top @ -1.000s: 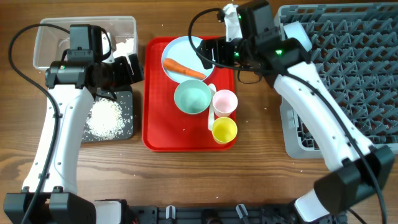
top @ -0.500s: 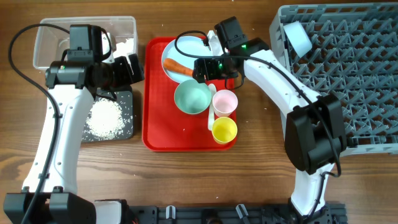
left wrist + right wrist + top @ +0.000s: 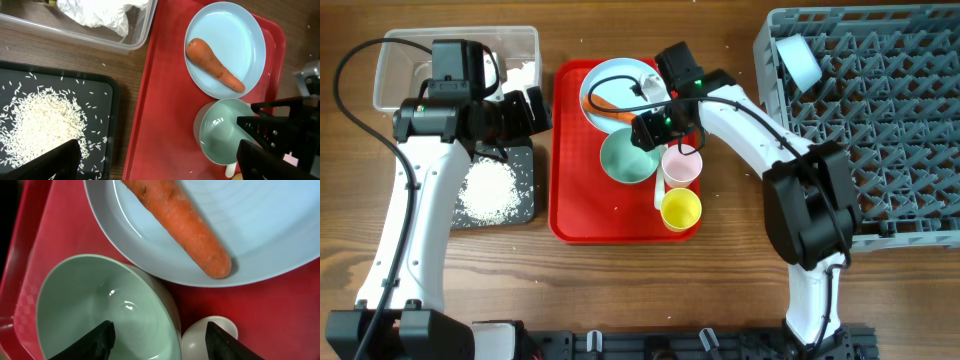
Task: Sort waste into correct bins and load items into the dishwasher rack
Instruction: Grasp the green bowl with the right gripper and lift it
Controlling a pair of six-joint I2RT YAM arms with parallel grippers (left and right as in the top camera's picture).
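An orange carrot lies on the pale blue plate on the red serving tray. A pale green bowl, pink cup, yellow cup and white spoon stand below the plate. My right gripper is open, its fingers either side of the bowl's right rim, with the spoon and carrot close by. A second bowl sits in the grey rack. My left gripper is open and empty between the bins.
The clear tub holds white tissue. The black tray holds white rice. The red serving tray lies between the bins and the rack. In the left wrist view the right gripper hangs over the bowl.
My right arm has swung left from the rack's edge and come down over the bowl on the red tray. The left arm has not moved.
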